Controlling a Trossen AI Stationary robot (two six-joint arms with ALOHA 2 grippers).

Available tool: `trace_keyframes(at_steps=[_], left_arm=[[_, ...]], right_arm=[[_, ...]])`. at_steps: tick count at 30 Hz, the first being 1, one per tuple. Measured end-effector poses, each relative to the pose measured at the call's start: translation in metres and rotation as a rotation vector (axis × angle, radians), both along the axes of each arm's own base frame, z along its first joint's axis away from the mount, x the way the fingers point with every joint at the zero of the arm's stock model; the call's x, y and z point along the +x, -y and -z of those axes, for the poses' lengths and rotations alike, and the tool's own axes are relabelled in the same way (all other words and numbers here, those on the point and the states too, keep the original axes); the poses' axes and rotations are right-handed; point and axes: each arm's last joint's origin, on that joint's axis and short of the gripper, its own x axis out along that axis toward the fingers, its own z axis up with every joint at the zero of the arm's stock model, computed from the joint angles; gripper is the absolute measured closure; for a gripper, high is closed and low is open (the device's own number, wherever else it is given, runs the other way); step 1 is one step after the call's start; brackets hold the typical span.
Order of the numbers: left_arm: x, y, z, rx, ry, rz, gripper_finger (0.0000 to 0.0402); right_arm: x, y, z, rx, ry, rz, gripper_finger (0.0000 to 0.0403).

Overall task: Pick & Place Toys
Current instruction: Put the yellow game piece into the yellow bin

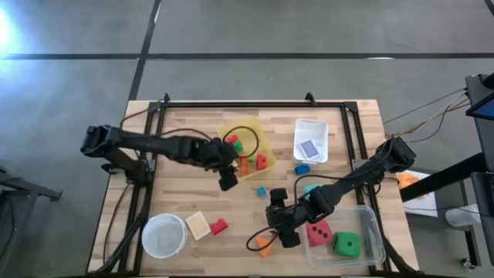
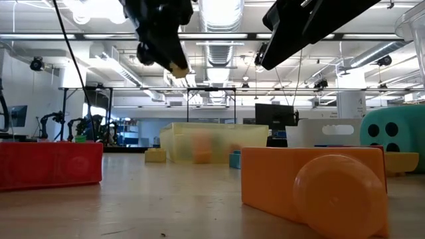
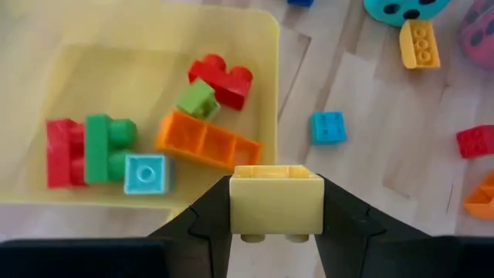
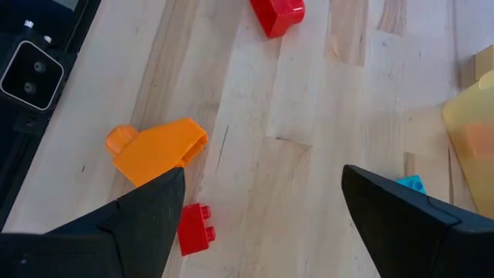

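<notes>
The pale yellow studded plastic block [image 3: 276,199] sits clamped between the jaws of the left gripper [image 3: 276,212], which are closed part-way on its two flat side faces. I hold it in the air at the 7 o'clock corner of the translucent yellow plastic bin [image 1: 265,139], near desk centre. I judge the block light, rigid and smooth-sided; slip is the main risk, so the flat faces are the correct place to hold it, not the studs.

The bin already contains a red heart-shaped block [image 3: 222,79], an orange long block [image 3: 207,141], green and red blocks and a small light-blue block [image 3: 145,173]. Free floor remains at the bin's 12 o'clock end. The rim is low and the air above it is open.

The right gripper [image 4: 262,212] hovers with its jaws spread wide and empty above the bare wooden desk [image 4: 309,116], at 6 o'clock from the bin. An orange wedge-shaped block [image 4: 158,149] and a small red block [image 4: 194,228] lie beside it. The clear plastic bin [image 1: 370,224] holding two dice stands at its 3 o'clock.
</notes>
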Motion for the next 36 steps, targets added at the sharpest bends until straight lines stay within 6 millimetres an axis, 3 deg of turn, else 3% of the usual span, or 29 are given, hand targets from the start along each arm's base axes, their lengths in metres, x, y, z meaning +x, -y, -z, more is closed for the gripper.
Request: trace_keyframes(at_steps=[12, 19, 27, 31, 36], left_arm=[[-0.003, -0.048, -0.035, 0.008, -0.076, -0.061, 0.0264], [-0.001, -0.072, -0.033, -0.005, -0.153, -0.114, 0.0264], [0.019, -0.094, -0.038, 0.013, -0.241, -0.085, 0.0264], [0.027, -0.101, -0.031, 0.013, -0.256, -0.09, 0.0264], [0.041, -0.107, -0.004, 0.005, -0.332, -0.074, 0.0264]], right_arm=[[0.0, 0.0, 0.0, -0.004, 0.0, -0.005, 0.006], [0.0, 0.0, 0.0, -0.006, 0.002, -0.009, 0.006], [0.0, 0.0, 0.0, -0.017, 0.003, -0.024, 0.006], [0.0, 0.0, 0.0, -0.019, 0.003, -0.028, 0.006], [0.0, 0.0, 0.0, -0.015, -0.001, -0.029, 0.006]])
